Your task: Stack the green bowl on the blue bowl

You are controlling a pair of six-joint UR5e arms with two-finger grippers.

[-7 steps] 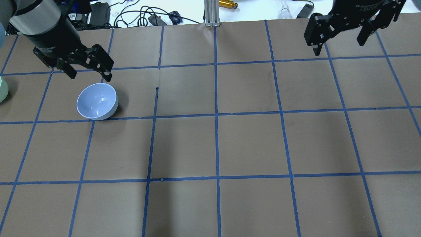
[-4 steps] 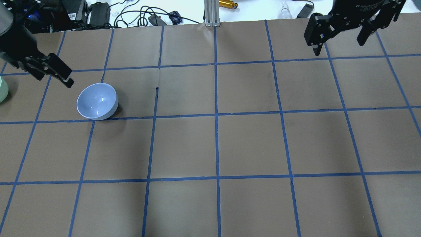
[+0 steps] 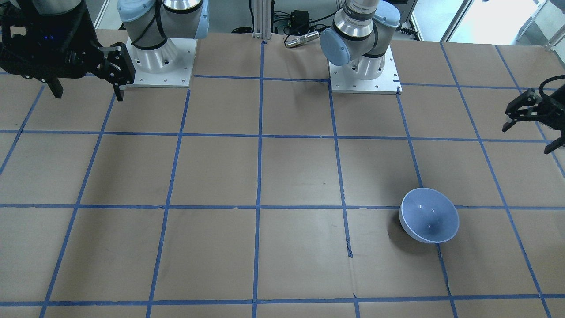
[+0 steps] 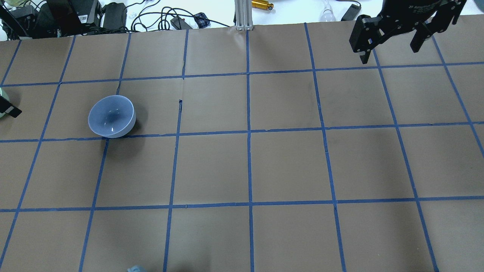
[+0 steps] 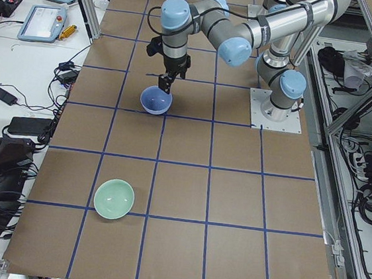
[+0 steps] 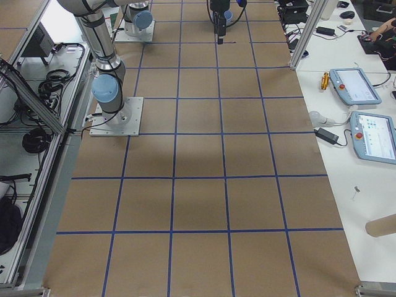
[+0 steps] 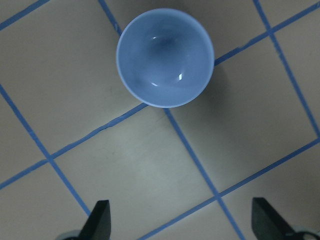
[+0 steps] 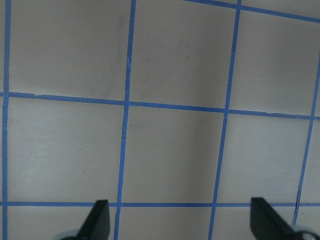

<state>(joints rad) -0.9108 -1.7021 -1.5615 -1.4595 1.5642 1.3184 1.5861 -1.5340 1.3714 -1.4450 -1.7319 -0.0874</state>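
The blue bowl stands upright and empty on the left part of the table; it also shows in the front view, the left-end view and the left wrist view. The green bowl stands apart from it, nearer the table's left end, almost entirely outside the overhead view. My left gripper is open and empty, raised above the table; only one fingertip shows overhead. My right gripper is open and empty, high over the far right corner.
The table is brown paper with a blue tape grid. Cables and power supplies and an aluminium post line the far edge. The two arm bases stand at the robot's side.
My left gripper has moved left, from just behind the blue bowl to the overhead view's left edge. The blue bowl and the right arm have not moved.
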